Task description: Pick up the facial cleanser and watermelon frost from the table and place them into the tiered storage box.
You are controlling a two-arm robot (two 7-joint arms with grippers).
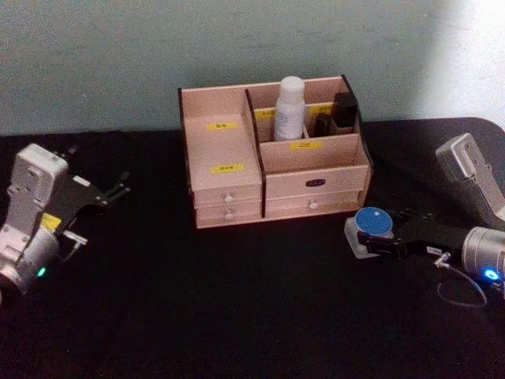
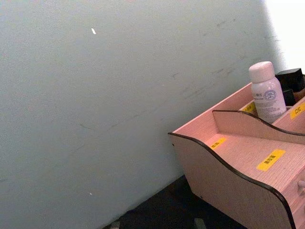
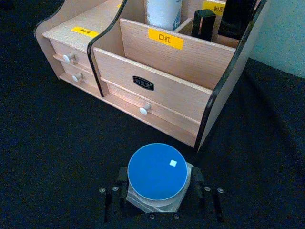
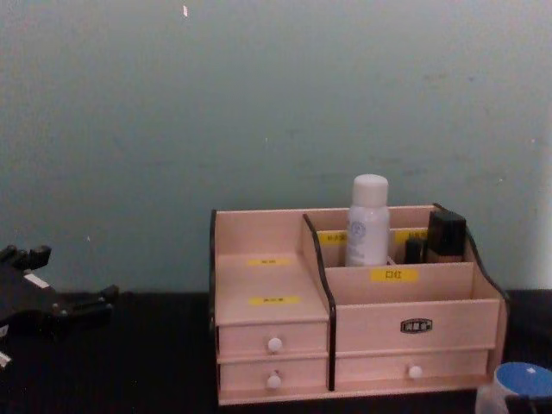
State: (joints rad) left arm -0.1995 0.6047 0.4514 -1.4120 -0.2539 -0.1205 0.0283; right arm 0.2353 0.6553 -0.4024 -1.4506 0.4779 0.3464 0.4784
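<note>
Right wrist view showed the right gripper [image 3: 159, 188] closing on the squat blue-lidded jar [image 3: 157, 171], fingers [image 3: 199, 179] low on its frosted square base, likely for a steady lift, just in front of the tiered storage box [image 3: 162, 83] on the black tabletop [image 3: 47, 157]. A smooth white bottle [image 1: 289, 106] stood in the pale wooden box's rear compartment; the left gripper [image 1: 114, 188] hung open, well off the box's left.

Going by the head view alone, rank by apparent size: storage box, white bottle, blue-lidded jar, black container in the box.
1. tiered storage box
2-3. white bottle and blue-lidded jar: they look alike, and the jar sits nearer the camera, so I leave them unranked.
4. black container
</note>
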